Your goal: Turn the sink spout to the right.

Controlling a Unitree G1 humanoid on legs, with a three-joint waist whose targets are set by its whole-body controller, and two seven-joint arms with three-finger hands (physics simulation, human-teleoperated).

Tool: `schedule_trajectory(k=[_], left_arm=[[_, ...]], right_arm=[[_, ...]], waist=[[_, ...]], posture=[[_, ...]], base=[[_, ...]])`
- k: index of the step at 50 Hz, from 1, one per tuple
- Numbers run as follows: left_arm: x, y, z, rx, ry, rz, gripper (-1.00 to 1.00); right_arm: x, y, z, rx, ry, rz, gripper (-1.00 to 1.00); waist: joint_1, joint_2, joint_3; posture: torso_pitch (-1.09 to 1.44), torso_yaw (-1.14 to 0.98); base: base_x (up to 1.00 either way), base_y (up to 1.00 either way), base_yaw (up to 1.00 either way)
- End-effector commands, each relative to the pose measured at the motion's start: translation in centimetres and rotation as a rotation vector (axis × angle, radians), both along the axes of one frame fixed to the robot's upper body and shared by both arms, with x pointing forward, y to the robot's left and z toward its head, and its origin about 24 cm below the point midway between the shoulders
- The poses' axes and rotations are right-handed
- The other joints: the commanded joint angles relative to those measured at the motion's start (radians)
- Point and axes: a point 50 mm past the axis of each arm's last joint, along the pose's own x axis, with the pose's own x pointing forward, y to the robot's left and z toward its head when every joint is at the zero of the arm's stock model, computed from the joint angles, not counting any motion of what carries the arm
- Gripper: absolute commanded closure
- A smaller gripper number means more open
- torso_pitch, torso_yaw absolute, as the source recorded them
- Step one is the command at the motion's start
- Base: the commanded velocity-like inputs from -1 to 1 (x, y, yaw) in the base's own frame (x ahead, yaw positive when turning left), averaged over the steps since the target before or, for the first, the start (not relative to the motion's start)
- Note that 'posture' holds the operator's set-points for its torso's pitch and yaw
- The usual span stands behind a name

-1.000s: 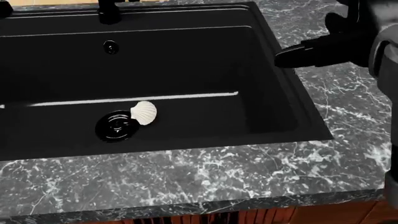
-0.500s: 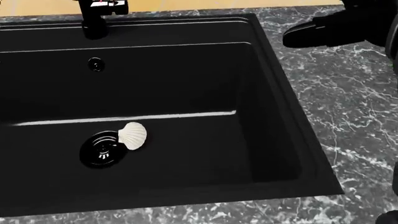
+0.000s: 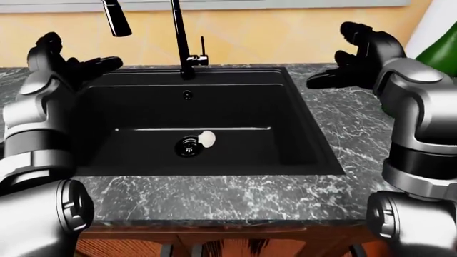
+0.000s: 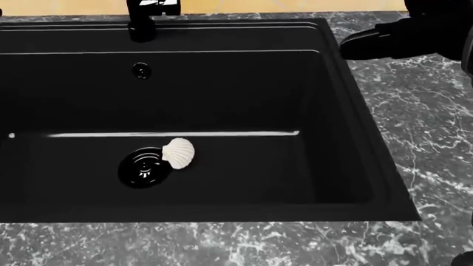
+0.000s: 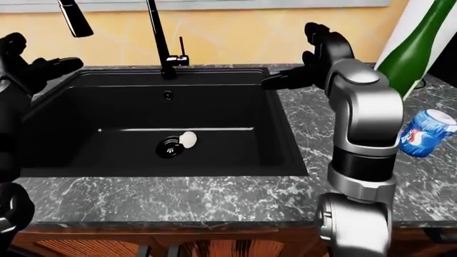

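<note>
The marble counter (image 3: pixel 236 195) and the black sink (image 3: pixel 314 155) fill the lower part of each view, below both raised hands. In the head view the whole scene has slid rightward and a little upward over the last half second, so the camera has moved, not the basin; the robot seems to be settling its stance rather than reaching yet.

The right hand (image 3: pixel 357 59) hovers above the sink's right rim, fingers spread, holding nothing. The left hand (image 3: pixel 64 64) hangs over the left rim, equally open and empty.

A green bottle (image 5: pixel 411 51) and a blue soda can (image 5: pixel 425 133) stand to the right of the right arm.

The faucet (image 3: pixel 180 40) rises between the hands, nearer the left one; its spout (image 3: pixel 115 19) ends just above the left hand, untouched, so the turn is not yet begun.

A white shell (image 4: pixel 179 152) lies touching the drain (image 4: pixel 142 167), well below both hands.
</note>
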Motion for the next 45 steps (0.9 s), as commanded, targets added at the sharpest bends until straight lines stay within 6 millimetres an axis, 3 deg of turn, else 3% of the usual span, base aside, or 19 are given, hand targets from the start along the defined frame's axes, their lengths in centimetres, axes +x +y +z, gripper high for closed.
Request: schedule_trajectory(k=[1, 7, 17, 32, 45], left_arm=[[-0.3, -0.1, 3.1, 0.032, -0.106, -0.002, -1.00], [0.0, -0.8, 3.1, 0.038, -0.099, -0.016, -1.00], [0.1, -1.4, 3.2, 0.043, -0.092, -0.029, -1.00], [0.7, -3.1, 3.7, 0.065, -0.086, -0.064, -1.00], [1.0, -4.2, 3.7, 0.086, -0.078, -0.086, -1.00]], right_arm=[[-0.6, 0.1, 2.3, -0.016, -0.098, 0.002, -1.00], [-0.4, -0.2, 2.3, -0.017, -0.101, -0.005, -1.00], [0.5, -0.9, 3.9, -0.014, -0.092, -0.040, -1.00], [0.7, -0.5, 4.4, -0.023, -0.092, -0.034, -1.00], [0.7, -0.4, 4.4, -0.024, -0.091, -0.030, -1.00]], waist=[[0.000, 0.002, -0.031], [-0.002, 0.003, -0.041], [-0.001, 0.003, -0.083], [0.009, -0.006, -0.155], [0.013, -0.004, -0.238]], posture=[[-0.02, 0.00], [-0.05, 0.00], [-0.11, 0.00], [-0.22, 0.00], [-0.32, 0.00]], base=[[0.00, 0.00, 0.00], [0.00, 0.00, 0.00], [0.00, 0.00, 0.00], [0.00, 0.00, 0.00], [0.00, 0.00, 0.00]])
